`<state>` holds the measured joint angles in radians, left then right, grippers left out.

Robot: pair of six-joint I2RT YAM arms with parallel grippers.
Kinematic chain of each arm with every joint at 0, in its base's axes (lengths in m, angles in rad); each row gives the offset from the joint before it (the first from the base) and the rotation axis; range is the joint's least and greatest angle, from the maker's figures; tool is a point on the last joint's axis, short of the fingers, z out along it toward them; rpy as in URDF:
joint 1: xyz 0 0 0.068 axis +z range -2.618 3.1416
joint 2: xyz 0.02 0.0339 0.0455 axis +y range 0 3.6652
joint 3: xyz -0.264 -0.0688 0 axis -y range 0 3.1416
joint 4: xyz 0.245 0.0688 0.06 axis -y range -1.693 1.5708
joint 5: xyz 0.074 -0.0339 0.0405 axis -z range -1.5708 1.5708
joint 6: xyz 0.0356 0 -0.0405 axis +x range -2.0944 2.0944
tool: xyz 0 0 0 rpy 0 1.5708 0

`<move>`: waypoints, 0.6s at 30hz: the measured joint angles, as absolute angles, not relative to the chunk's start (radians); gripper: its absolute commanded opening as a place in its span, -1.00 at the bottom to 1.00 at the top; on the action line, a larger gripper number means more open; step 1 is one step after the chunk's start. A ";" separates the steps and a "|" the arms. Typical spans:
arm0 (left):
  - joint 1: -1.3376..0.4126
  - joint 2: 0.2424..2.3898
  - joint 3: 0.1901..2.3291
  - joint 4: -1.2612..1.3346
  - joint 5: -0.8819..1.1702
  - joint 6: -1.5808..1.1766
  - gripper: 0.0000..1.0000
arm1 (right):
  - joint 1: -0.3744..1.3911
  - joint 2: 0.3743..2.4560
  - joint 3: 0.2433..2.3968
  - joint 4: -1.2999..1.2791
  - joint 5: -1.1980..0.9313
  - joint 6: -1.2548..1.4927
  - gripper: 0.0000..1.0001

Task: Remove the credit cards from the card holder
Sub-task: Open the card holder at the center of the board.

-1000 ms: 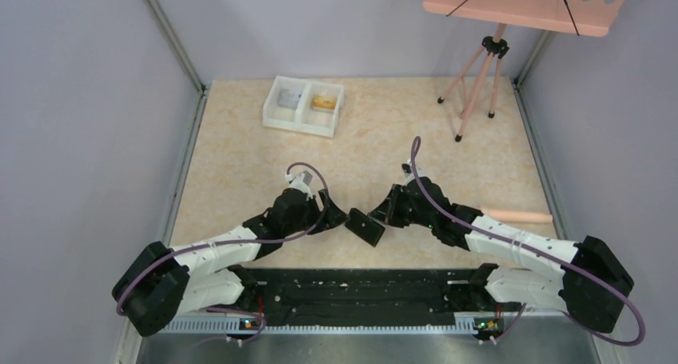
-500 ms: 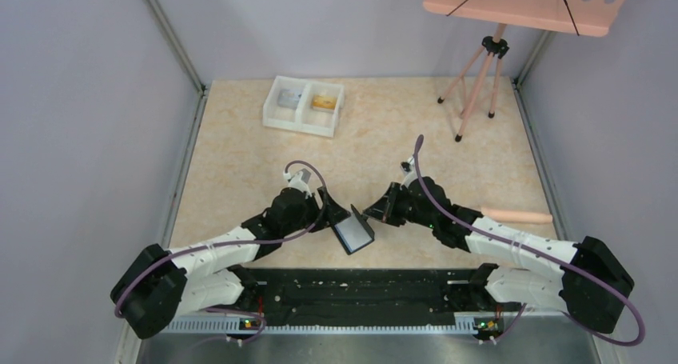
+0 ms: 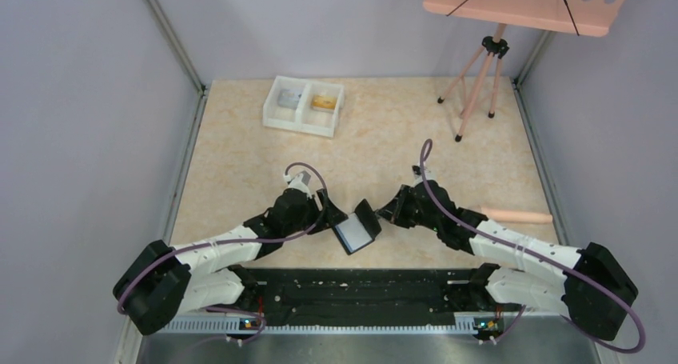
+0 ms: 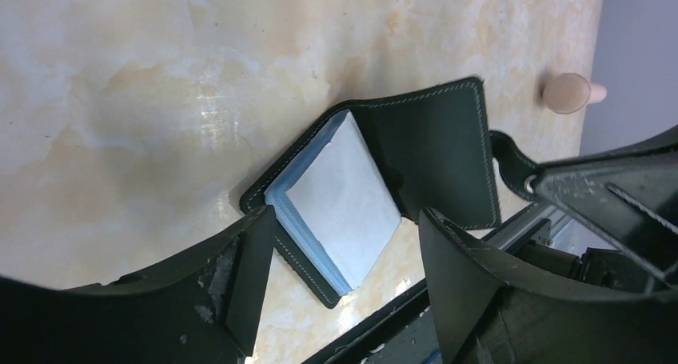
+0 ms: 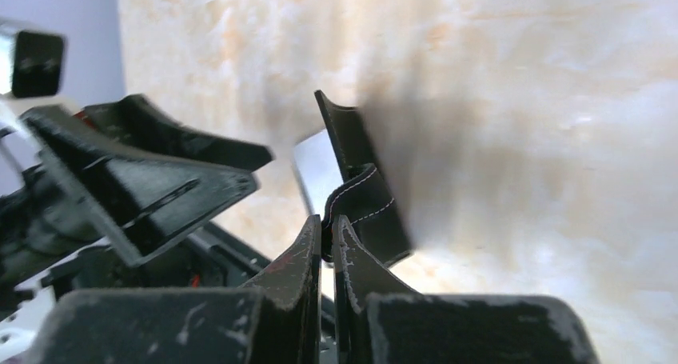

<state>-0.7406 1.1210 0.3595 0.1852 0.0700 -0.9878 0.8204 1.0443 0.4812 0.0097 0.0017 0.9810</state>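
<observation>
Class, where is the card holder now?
Top view: the card holder lies open at the near middle of the table, its flap pinched by the right gripper.

Top view: bright, even, diffuse light from overhead, no hard shadows. Only soft, faint shade on the table point(image 3: 240, 140) under my left arm point(image 3: 216, 250). Sharp across the frame. The wall posts point(image 3: 173, 40) lean outward toward the edges, a wide-lens bend.

Left wrist view: washed glare patch on the table, upper left. Card holder point(image 4: 432, 140) crisp, stitching readable, its pale inner face close to blown out. My left fingers point(image 4: 480, 300), near the lens, are dark and slightly soft.

Right wrist view: the poorest. Table smeared and hazy, overexposed along the top. A broad, dark, blurred shadow sits right of the card holder's flap. My right fingers point(image 5: 356, 276) are sharp, scuffs plain.
</observation>
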 measured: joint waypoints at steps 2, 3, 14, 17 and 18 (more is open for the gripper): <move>-0.741 1.119 0.360 0.168 0.063 -0.985 0.39 | 0.790 1.039 0.462 -0.008 0.014 0.970 -1.00; -0.741 1.117 0.360 0.158 0.060 -0.984 0.38 | 0.773 1.037 0.450 -0.014 0.019 0.965 -1.00; -0.741 1.097 0.360 0.099 0.043 -0.972 0.23 | 0.723 1.045 0.374 -0.106 0.054 0.937 -0.57; -0.741 1.091 0.360 0.084 0.036 -0.966 0.25 | 0.723 1.038 0.390 -0.157 0.062 0.916 -0.41; -0.741 1.086 0.360 0.075 0.030 -0.965 0.26 | 0.723 1.036 0.404 -0.184 0.065 0.909 -0.35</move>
<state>-0.7406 1.0859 0.3599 0.0753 0.0296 -0.9649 0.7235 1.0355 0.4038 -0.1841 0.0650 0.9089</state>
